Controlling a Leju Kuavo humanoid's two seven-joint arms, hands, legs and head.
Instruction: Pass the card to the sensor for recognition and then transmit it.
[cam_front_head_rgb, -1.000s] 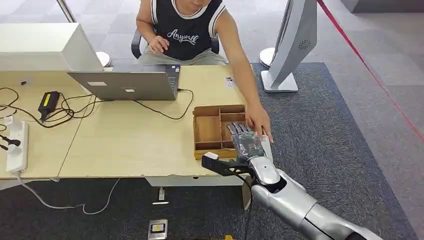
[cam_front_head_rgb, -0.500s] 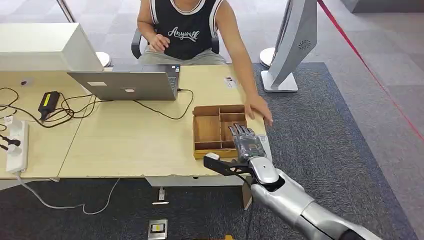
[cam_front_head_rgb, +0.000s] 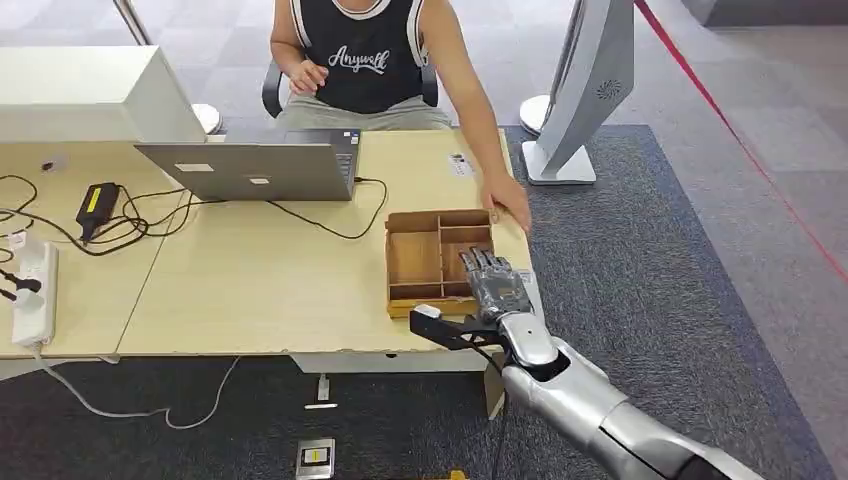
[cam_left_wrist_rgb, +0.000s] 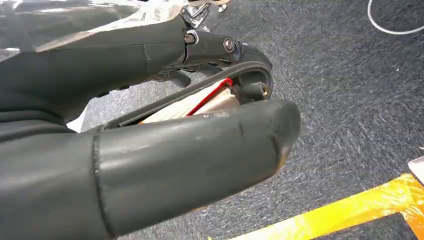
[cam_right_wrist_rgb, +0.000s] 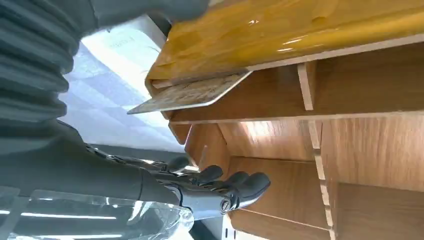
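The person's hand (cam_front_head_rgb: 508, 199) has drawn back from the right hand (cam_front_head_rgb: 497, 287), which hovers empty, fingers spread, over the wooden tray (cam_front_head_rgb: 415, 259); the card (cam_right_wrist_rgb: 192, 92) leans just beside its thumb

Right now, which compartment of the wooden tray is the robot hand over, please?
The wooden tray's right, middle compartment: the right robot hand's fingers are over it; others lie uncovered.
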